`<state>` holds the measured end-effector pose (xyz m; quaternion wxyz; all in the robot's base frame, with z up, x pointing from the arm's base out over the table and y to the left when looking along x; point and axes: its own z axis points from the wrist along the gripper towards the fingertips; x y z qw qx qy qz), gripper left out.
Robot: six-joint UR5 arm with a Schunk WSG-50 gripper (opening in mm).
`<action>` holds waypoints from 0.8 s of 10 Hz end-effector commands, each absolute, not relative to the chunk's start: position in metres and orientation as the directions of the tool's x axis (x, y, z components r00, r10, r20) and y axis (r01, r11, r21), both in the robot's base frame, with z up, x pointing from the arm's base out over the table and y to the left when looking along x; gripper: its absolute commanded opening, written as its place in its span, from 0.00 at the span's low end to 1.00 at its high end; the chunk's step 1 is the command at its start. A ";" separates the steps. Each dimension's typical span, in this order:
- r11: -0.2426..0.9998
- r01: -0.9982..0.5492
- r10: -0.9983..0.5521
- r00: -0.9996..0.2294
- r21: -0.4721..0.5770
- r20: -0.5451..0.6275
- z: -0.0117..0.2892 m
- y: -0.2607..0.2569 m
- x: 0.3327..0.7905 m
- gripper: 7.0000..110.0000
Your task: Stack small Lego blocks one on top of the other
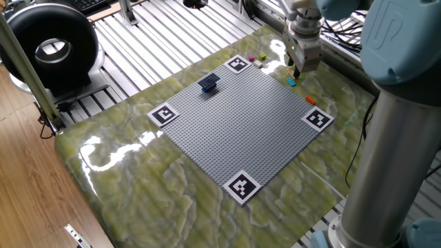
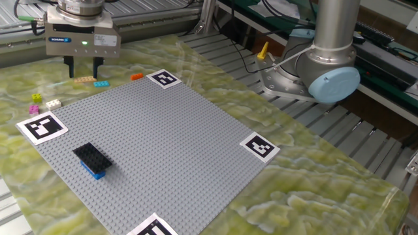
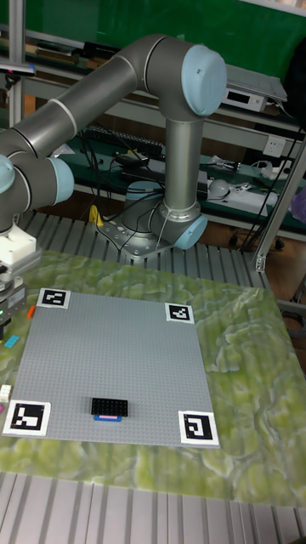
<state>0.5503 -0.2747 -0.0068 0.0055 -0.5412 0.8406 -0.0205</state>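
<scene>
Hovering over the far edge of the green marbled worktop (image 2: 339, 183), the hand (image 2: 81, 68) points straight down with its 2 fingers parted and nothing between them. Directly beneath its tips lies a tan brick (image 2: 84, 79), with a cyan brick (image 2: 101, 83) just beside it and an orange brick (image 2: 136, 76) a little further along, near a corner marker square (image 2: 163, 79). A magenta brick (image 2: 34, 108) and a white brick (image 2: 53, 103) sit off the grey baseplate (image 2: 163, 150) near another marker. On the baseplate, well apart from the hand, a dark brick sits on a pink brick, which is on a blue brick (image 2: 92, 160).
</scene>
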 end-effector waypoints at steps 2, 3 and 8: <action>0.407 -0.913 -0.913 -0.407 -0.036 -0.001 -0.006 -0.272 0.550 0.57; 0.405 -0.913 -0.914 -0.406 -0.036 -0.001 -0.006 -0.272 0.550 0.57; 0.406 -0.913 -0.914 -0.406 -0.030 -0.010 -0.008 -0.268 0.548 0.57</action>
